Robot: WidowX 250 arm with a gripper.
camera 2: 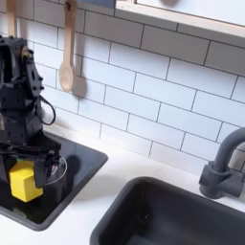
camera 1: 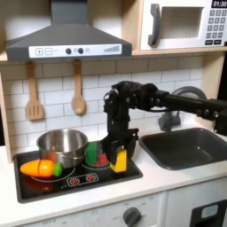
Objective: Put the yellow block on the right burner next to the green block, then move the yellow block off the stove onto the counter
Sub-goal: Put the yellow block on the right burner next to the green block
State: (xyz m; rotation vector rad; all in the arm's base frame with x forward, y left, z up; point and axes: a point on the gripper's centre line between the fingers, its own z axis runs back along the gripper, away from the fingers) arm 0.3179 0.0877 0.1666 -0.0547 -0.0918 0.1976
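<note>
Black WidowX gripper [camera 1: 118, 152] is down low over the black glossy toy cooktop stove [camera 1: 84, 184], at the right red ring burner in the first exterior view. Small plain yellow cube block [camera 1: 121, 161] sits right between the fingertips, resting on or just above the stove surface near its right edge. Small bright-green block [camera 1: 92, 153] is just beside it, toward the first exterior view's left, close but apart as far as I can tell.

In the second exterior view the gripper [camera 2: 32, 159] stands directly over the yellow block [camera 2: 25, 181], fingers flanking its upper part. Whether the fingers are clamped on the block or have let go: cannot tell, contact line too dark and blurred.

Step judgement: first half looks essentially met, yellow just beside the right burner next to green. The second half, off the stove onto the smooth white toy-kitchen counter [camera 1: 164, 175], is not yet done.

Next move calls for a firm pinch on the yellow block, a short lift, a carry toward the first exterior view's right past the stove rim, and a set-down on the white strip before the dark grey sink basin [camera 1: 188, 147]. That strip is narrow, so overshoot risks dropping it into the sink.

Also there: steel pot [camera 1: 62, 146] and toy carrot [camera 1: 42, 168] on the left burner side, well apart from the action.
</note>
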